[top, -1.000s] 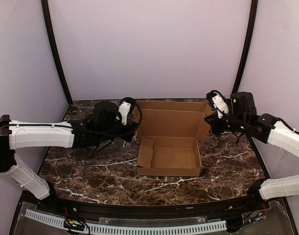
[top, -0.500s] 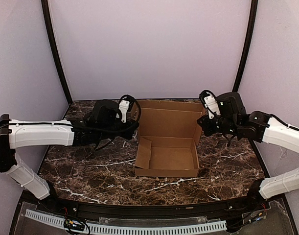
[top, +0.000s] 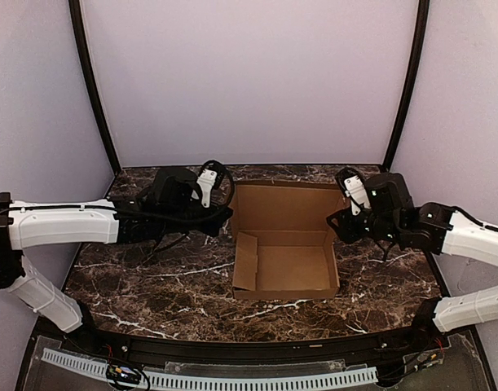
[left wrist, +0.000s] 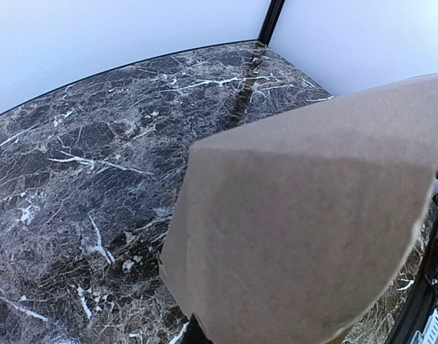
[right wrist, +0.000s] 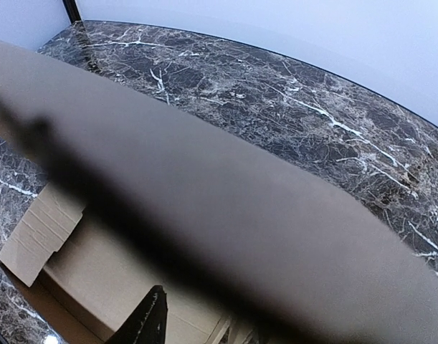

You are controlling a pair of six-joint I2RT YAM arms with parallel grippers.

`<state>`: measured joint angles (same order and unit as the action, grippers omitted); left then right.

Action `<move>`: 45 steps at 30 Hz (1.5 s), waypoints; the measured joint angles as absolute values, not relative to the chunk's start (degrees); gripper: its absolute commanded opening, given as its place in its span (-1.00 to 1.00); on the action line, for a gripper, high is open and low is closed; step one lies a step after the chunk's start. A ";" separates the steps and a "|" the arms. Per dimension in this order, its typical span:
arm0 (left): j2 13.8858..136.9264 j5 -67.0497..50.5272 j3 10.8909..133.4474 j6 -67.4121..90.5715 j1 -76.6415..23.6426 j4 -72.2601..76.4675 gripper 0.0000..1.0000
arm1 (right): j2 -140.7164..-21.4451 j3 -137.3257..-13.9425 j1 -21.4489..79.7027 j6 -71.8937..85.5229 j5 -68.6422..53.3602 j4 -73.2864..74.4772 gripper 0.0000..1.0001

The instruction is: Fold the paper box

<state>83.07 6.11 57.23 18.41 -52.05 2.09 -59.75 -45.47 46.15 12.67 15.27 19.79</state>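
The paper box (top: 285, 266) is a brown cardboard tray in the middle of the table, its lid (top: 281, 208) standing up at the back. My left gripper (top: 222, 205) is at the lid's left edge. In the left wrist view a cardboard flap (left wrist: 305, 215) covers the jaws, which look shut on it; only a dark fingertip (left wrist: 192, 331) shows. My right gripper (top: 337, 221) is at the box's right wall. In the right wrist view a blurred flap (right wrist: 226, 208) crosses close in front, one finger (right wrist: 148, 319) stands apart below it, and the tray's inside (right wrist: 97, 276) lies beyond.
The dark marble table (top: 151, 277) ends at a black rail (top: 249, 350) in front. Lilac walls and two black posts (top: 94, 90) close the back and sides. A loose side flap (top: 245, 261) stands inside the tray's left wall.
The right gripper has come in toward the box's right side and its jaws have parted. The box has slid slightly right and the lid stands more upright. The left gripper stays shut.
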 measured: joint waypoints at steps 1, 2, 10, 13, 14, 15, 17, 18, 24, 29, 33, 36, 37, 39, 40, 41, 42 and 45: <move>82.87 5.91 57.23 18.41 -52.10 1.76 -0.99 | -59.31 -45.04 46.15 12.91 15.35 19.66 -0.27; 82.74 5.74 57.23 18.41 -52.14 1.52 -0.99 | -59.05 -44.75 46.15 13.08 15.46 19.68 -0.35; 82.39 4.91 57.23 18.74 -52.23 0.69 -0.99 | -58.85 -44.21 46.24 14.68 17.47 19.53 -0.99; 82.39 4.93 57.54 19.55 -52.21 0.27 -0.99 | -58.96 -44.18 46.19 15.55 19.38 19.86 -1.00; 82.41 4.89 57.95 20.01 -52.21 -0.21 -0.99 | -59.07 -44.16 46.19 15.57 19.79 19.88 -1.00; 82.43 4.62 58.22 20.47 -52.21 -0.51 -0.99 | -59.18 -44.16 46.19 15.62 20.05 19.84 -1.00; 82.61 3.95 59.02 21.65 -52.21 -1.52 -0.99 | -59.42 -44.16 46.19 15.77 20.56 19.70 -1.00; 82.87 3.64 59.66 22.31 -52.21 -2.07 -0.99 | -59.53 -44.16 46.22 15.81 20.75 19.62 -1.00; 86.46 1.48 62.98 27.55 -52.16 -2.83 -0.99 | -60.14 -44.16 47.75 16.69 22.65 19.22 -1.00; 88.79 0.05 64.71 31.11 -51.64 -1.69 -0.99 | -60.36 -44.16 49.19 17.52 24.53 19.31 -1.00; 89.17 -0.10 64.66 31.79 -51.53 -1.30 -0.99 | -60.64 -44.01 50.15 18.15 25.98 19.25 -1.00; 88.86 -0.03 63.57 31.33 -51.55 -0.49 -0.99 | -60.64 -43.64 50.89 18.59 26.89 19.03 -1.00; 88.58 0.21 62.81 30.79 -51.64 -0.12 -0.99 | -60.62 -43.38 51.29 18.81 27.14 18.96 -1.00; 87.85 0.71 61.04 29.69 -52.07 0.36 -0.99 | -60.53 -42.74 52.12 19.25 27.35 18.79 -1.00; 87.48 0.95 60.12 29.15 -52.47 0.45 -0.99 | -60.49 -42.37 52.58 19.64 27.38 18.83 -1.00; 87.18 1.02 59.11 28.86 -52.97 0.47 -0.99 | -60.49 -41.87 53.04 20.14 27.33 19.05 -1.00; 86.94 1.13 58.11 28.62 -53.54 0.36 -0.99 | -60.49 -41.15 53.58 20.58 27.44 19.40 -1.00; 85.60 1.87 54.92 27.55 -55.33 1.52 -0.99 | -59.53 -39.77 55.05 22.00 28.93 18.63 -1.00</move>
